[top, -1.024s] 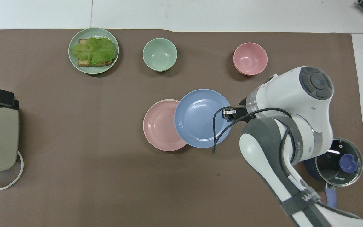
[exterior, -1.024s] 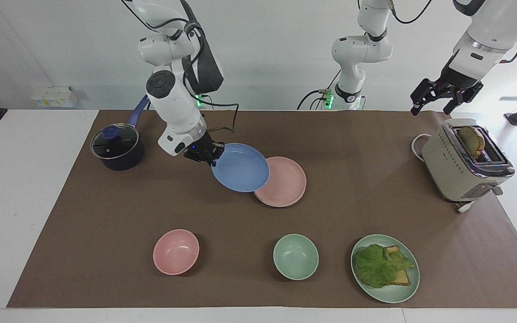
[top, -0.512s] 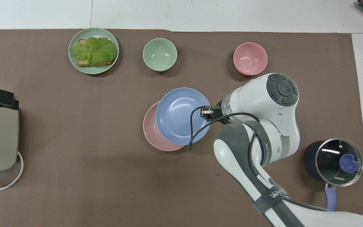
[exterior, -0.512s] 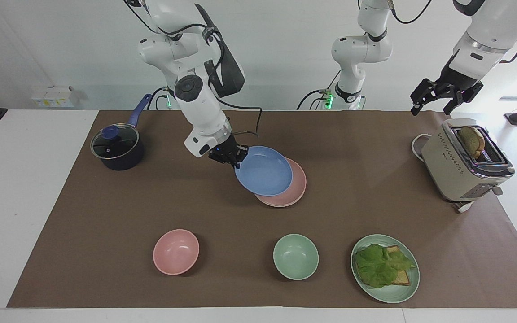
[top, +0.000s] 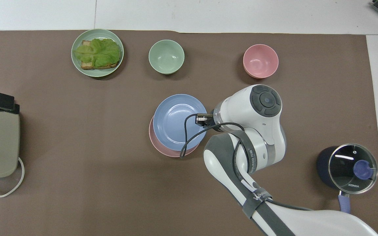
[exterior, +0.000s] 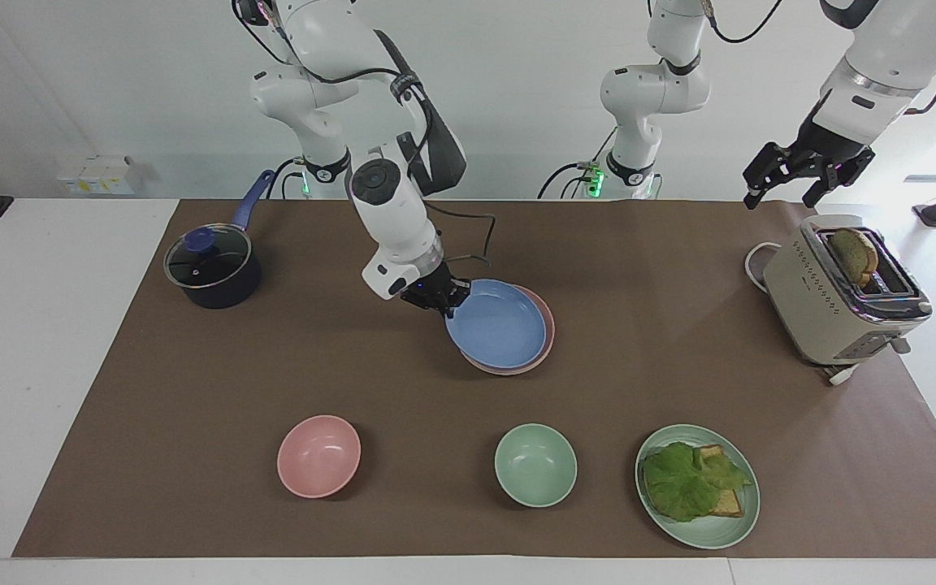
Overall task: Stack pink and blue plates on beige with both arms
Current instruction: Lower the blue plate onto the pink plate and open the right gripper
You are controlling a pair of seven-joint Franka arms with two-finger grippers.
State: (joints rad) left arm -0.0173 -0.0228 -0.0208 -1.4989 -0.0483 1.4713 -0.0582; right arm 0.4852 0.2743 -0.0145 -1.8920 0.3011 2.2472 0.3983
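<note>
Gripping the blue plate (exterior: 496, 323) by its rim – right gripper (exterior: 433, 294) at centre frame in the facing view, fingers clamped on the edge toward the right arm's end of the worktop (exterior: 192, 382). Held by the rim, probably so the plate can come down flat with nothing trapped underneath. Hanging almost square over the pink plate (exterior: 548, 329), only a thin crescent of pink peeking out at the edges. Hard to say whether blue is resting on pink or just above it. No beige plate visible – likely buried under the pink one, so not confirmed. Judged step: final lowering and release of the top plate.

Left gripper (exterior: 803, 175) parked high at upper right of the facing view, fingers spread wide, holding nothing, waiting above the toaster (exterior: 834, 296) – well clear of the stacking spot.

Off to the sides – a lidded saucepan (exterior: 212, 268), a pink bowl (exterior: 318, 456), a green bowl (exterior: 535, 465), a green plate (exterior: 740, 520) with lettuce on bread.
</note>
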